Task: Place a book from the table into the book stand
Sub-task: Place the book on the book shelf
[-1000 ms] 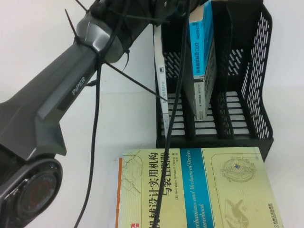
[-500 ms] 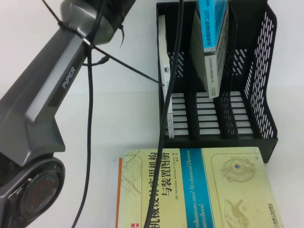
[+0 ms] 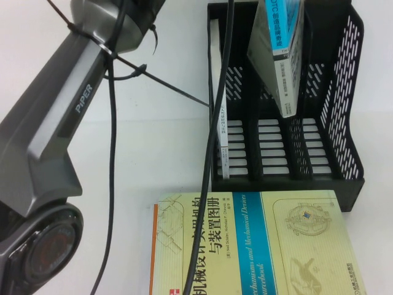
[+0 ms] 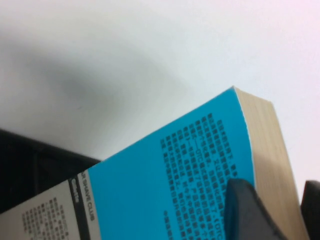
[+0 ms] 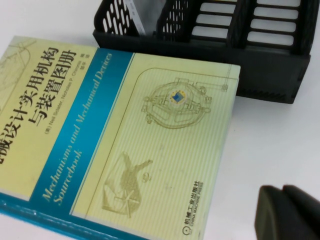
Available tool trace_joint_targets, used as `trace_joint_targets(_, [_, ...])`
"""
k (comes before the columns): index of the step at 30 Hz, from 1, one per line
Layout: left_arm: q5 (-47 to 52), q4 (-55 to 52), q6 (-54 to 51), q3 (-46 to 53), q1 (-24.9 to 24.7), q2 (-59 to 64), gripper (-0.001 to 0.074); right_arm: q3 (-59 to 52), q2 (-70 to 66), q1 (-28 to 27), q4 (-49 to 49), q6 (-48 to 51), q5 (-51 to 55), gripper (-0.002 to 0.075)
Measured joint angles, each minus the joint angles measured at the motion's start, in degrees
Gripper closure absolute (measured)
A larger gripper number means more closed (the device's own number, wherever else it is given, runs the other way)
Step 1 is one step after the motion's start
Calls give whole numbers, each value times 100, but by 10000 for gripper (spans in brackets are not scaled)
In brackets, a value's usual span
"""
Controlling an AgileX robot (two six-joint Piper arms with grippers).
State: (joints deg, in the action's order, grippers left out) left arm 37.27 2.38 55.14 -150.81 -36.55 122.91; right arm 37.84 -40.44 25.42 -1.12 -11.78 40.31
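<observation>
Left hand (image 4: pixel 272 210) gripping the thick blue-and-grey "DTC" paperback (image 3: pixel 279 55), tilted above the black plastic three-compartment book stand (image 3: pixel 347 92).
Right hand (image 5: pixel 287 212), fingers together, hovers over the white tabletop (image 3: pixel 159 153) beside the pale yellow "Mechanisms and Mechanical Devices Sourcebook" (image 3: pixel 258 246); arm marked "PiPER".

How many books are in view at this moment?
3. The blue book hangs tilted above the book stand, clamped in the left claw; a thin white-spined book stands in its left compartment; a pale yellow book lies on the table.

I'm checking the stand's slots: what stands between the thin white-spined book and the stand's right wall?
High view: the blue book, held by the left gripper, hangs tilted there.
</observation>
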Motion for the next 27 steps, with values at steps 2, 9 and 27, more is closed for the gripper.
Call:
trace_joint_targets(2, [-37, 35, 0, 0, 0, -57, 545, 0, 0, 0, 0, 0, 0, 729])
trace_joint_targets(9, [-133, 155, -130, -15, 0, -384, 545, 0, 0, 0, 0, -12, -40, 729])
trace_joint_targets(27, [-66, 379, -566, -97, -50, -673, 545, 0, 0, 0, -22, -12, -65, 729])
